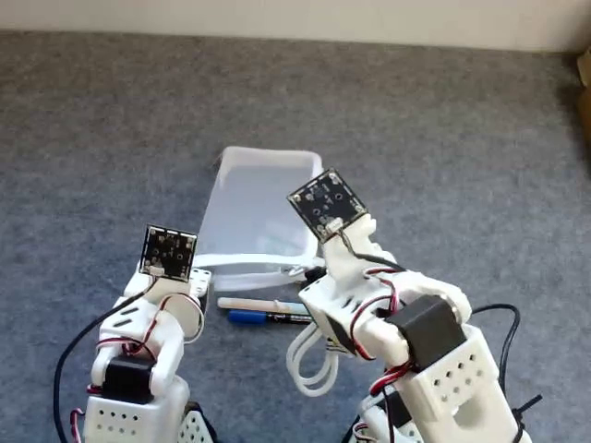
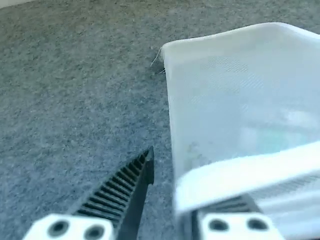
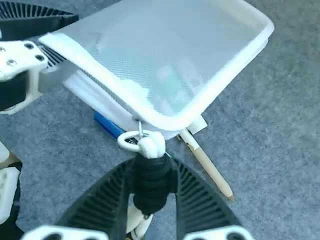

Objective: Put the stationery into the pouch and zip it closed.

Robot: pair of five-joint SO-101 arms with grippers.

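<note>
Nearest the arms' bases, a looped white cable (image 1: 310,371) lies on the grey carpeted worktop (image 1: 462,138) beside the right arm. Just beyond it, a blue marker (image 1: 268,317) and a beige pen (image 1: 254,303) lie side by side on the carpet, outside the pouch, their far sides tucked against or under its near edge. The right gripper (image 3: 151,172) is placed at that edge, and its jaws are clamped together on the dark grip of the zip pull (image 3: 150,150), whose white tip and small ring meet the pouch's rim. The left gripper (image 2: 180,180) is seen at the near corner on the other side; its jaws stand well apart, with the pouch's white edge band lying over one jaw and bare carpet showing between the two. The translucent white mesh pouch (image 1: 254,208) stretches away from both grippers, its mouth lifted at the near end. A pale shape is seen faintly through the mesh, too dim to be named.
</note>
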